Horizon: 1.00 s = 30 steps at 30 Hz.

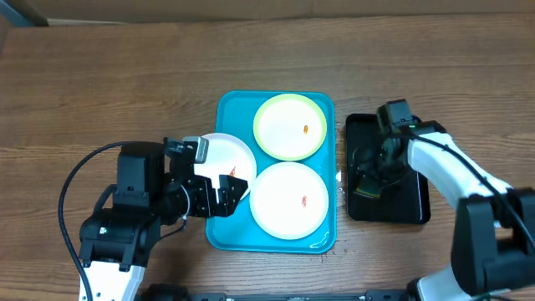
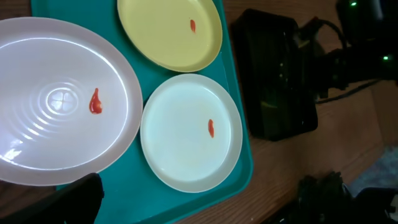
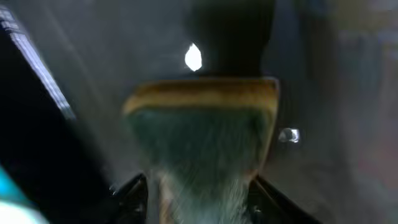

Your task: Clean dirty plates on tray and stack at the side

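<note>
Straddling sponge (image 3: 199, 143): right gripper (image 3: 198, 194), grip unclear | left gripper (image 1: 227, 190) spread at leftmost white plate (image 1: 219, 155)

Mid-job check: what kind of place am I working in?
Probably a tabletop robot test bench set up for dishwashing practice: a wood-grain table, a turquoise tray with three smeared plates, and a black tray holding a sponge.
</note>
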{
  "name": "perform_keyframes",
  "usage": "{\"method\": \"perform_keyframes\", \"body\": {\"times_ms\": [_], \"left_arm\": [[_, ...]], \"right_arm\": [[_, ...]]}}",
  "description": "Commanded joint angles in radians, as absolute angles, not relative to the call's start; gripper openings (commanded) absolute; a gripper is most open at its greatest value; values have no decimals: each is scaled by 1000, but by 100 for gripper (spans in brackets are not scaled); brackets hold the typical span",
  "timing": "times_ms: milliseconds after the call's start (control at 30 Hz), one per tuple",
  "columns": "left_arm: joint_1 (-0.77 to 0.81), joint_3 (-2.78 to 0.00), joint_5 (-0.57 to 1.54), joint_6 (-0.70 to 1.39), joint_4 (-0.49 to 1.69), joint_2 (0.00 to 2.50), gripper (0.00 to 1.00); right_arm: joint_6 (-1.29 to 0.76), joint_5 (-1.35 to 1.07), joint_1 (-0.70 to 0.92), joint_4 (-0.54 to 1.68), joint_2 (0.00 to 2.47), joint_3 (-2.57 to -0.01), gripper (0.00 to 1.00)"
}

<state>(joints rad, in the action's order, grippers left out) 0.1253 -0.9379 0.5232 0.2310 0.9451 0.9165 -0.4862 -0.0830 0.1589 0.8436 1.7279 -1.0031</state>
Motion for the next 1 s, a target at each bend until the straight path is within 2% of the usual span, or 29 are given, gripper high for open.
{"method": "perform_keyframes", "body": {"times_ms": [0,33,67,233,267,333,367,467,600,633,700,967], "left_arm": [[132,-962,515,205,926,914,100],[132,-962,514,206,918,914,100],[132,-962,517,211,910,914,100],[132,-962,517,267,903,914,100],[132,-962,517,267,904,915,100],[132,-962,517,267,904,915,100],[132,-962,517,266,904,915,100],[132,-962,517,266,904,915,100],[132,-962,513,266,904,915,100],[132,-962,513,266,904,915,100],[132,-962,513,266,904,915,100],[132,-962,513,266,903,916,100]], "right_arm": [[-485,-64,163,784,1773,-1021,25],[-442,-83,163,750,1777,-1021,4],[-392,-107,162,734,1773,-1024,4],[-386,-10,147,870,1704,-1111,4],[-385,17,147,893,1690,-1126,8],[-385,44,147,933,1663,-1147,38],[-385,43,147,942,1655,-1148,45],[-393,18,149,964,1648,-1129,53],[-419,-6,150,925,1650,-1066,52],[-437,-10,150,912,1650,-1048,51],[-475,-28,150,873,1650,-997,40],[-525,-34,150,743,1650,-870,13]]}}
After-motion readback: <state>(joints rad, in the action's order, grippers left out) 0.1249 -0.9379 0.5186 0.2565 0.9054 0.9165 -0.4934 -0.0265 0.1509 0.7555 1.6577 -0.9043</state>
